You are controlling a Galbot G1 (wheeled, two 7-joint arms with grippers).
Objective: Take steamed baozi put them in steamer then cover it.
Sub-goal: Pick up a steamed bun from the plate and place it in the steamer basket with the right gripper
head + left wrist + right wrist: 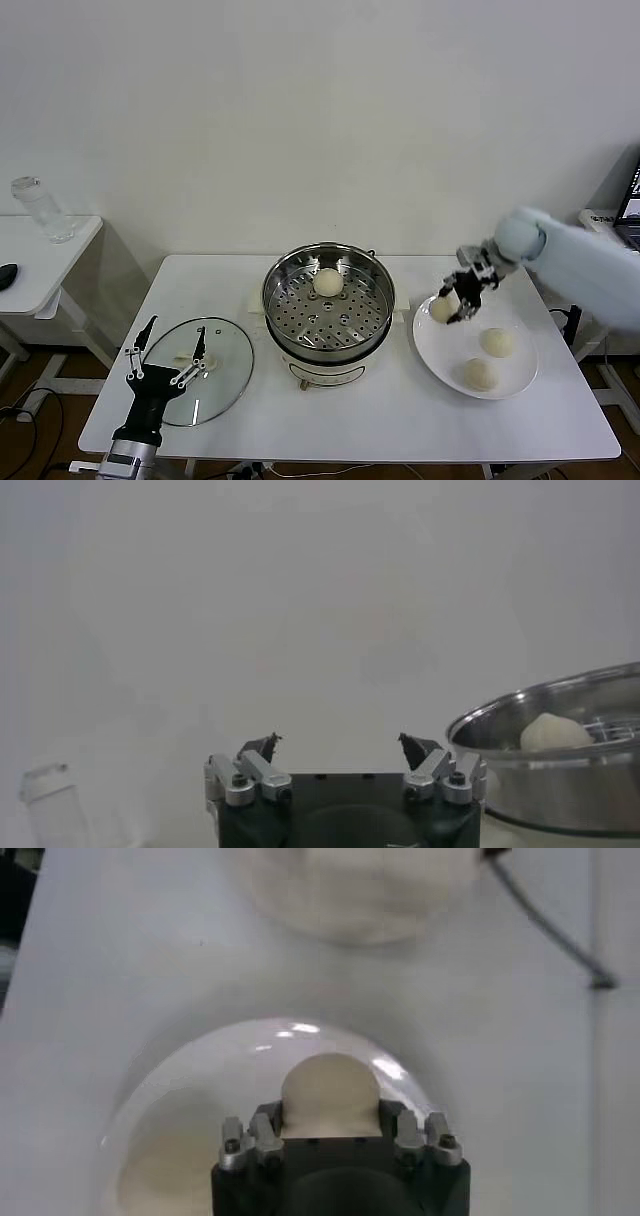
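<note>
From the head view, the right gripper hangs over the left rim of the white plate, its claw pinching one steamed baozi by its sides. Two more buns lie on the plate, which sits by the table's right edge. A fourth bun rests on the perforated tray at the back of the steamer, mid-table. The cover, clear glass with a white handle, lies flat near the front-left corner. The left gripper waits above it, claw spread and holding nothing.

The left wrist view shows the left gripper with its tips wide apart and nothing between them. The steamer stands beyond, a pale bun showing over its shiny rim.

In the right wrist view, the right gripper is closed against the flanks of the steamed baozi, with the plate below it.

The buns look smooth, round and cream-white. I judge them light and soft, apt to dent, so a gentle squeeze across the widest part suits best. The cover is likely heavier, rigid and breakable, with slick glass. Its centre handle is the sensible place to hold.
</note>
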